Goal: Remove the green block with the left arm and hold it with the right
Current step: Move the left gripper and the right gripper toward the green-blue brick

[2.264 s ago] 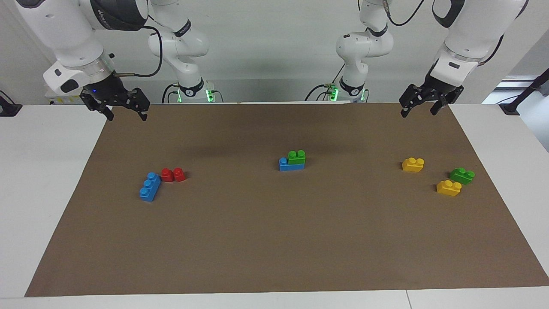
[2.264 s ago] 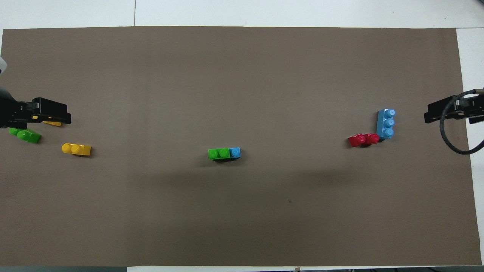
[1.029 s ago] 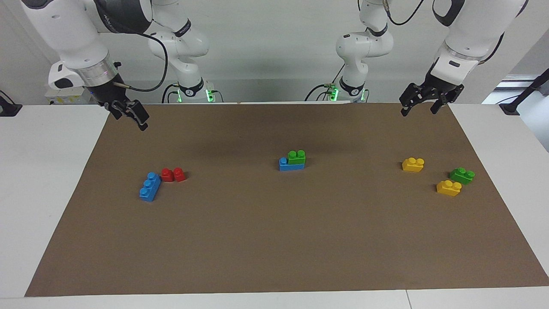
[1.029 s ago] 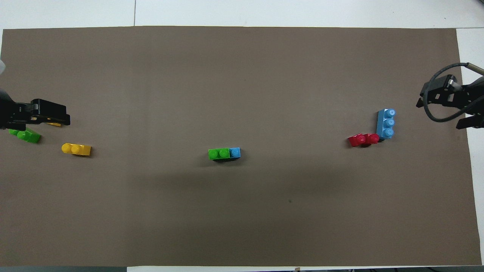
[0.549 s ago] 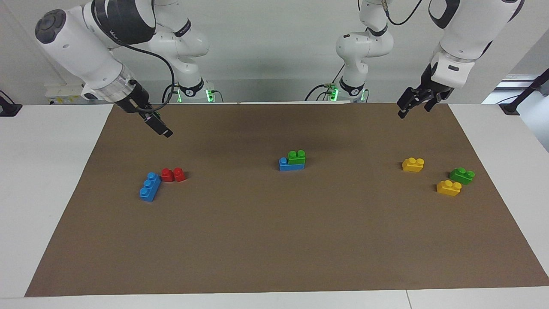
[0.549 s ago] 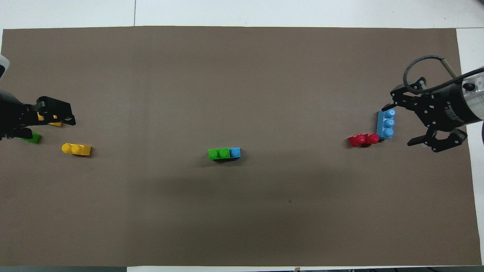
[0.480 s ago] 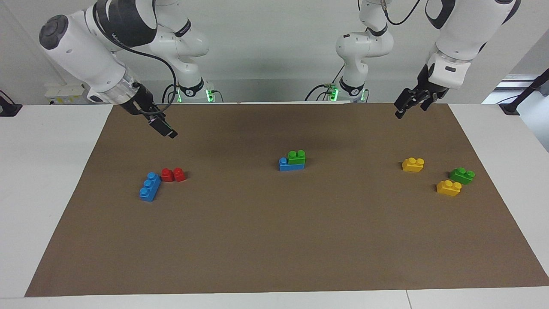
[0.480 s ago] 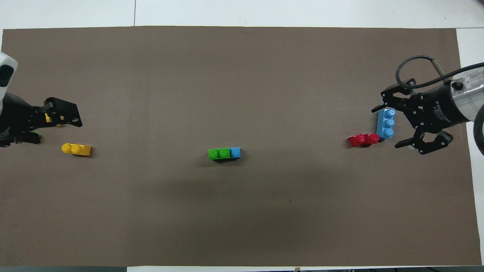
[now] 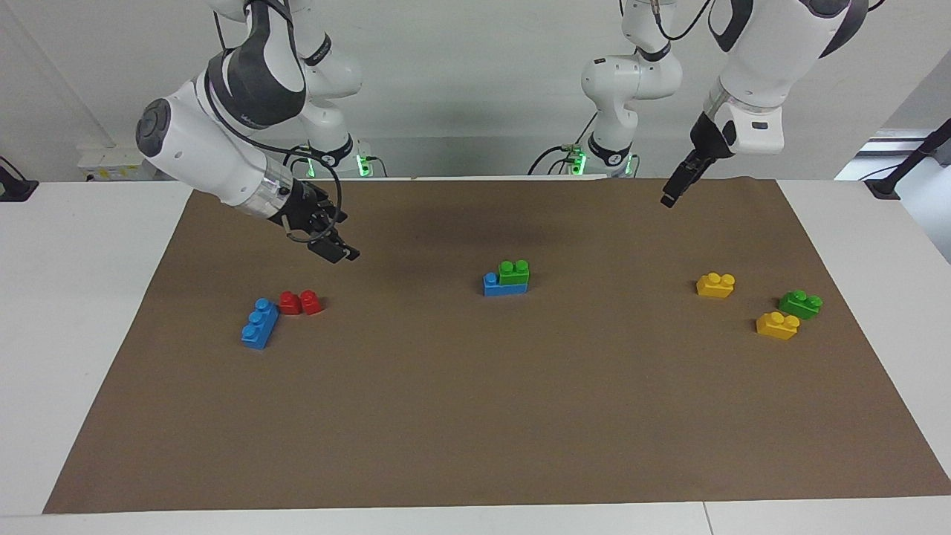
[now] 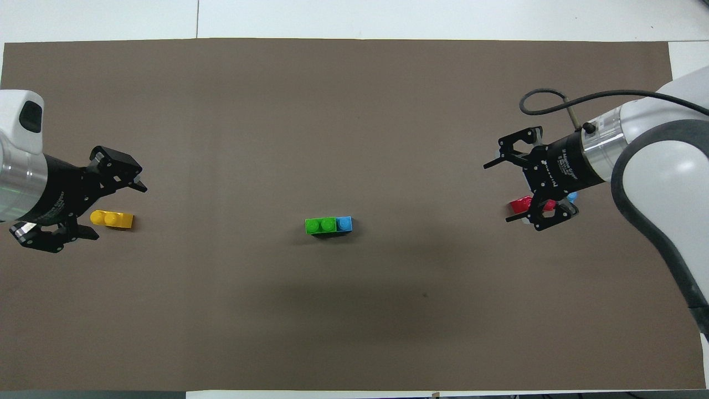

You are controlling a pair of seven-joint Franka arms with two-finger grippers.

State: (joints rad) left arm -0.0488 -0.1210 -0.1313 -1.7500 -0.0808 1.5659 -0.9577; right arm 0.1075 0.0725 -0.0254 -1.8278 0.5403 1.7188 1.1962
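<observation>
Green block (image 9: 514, 272) on blue brick (image 9: 505, 286), mid-bench. Left gripper (image 9: 669, 196) and right gripper (image 9: 343, 254) raised over mat, jaws released, empty.

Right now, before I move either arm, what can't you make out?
Overhead view: left gripper and its wrist cover the darker green brick and the farther yellow brick.
Overhead view: right gripper covers most of the loose blue brick and part of the red bricks.
</observation>
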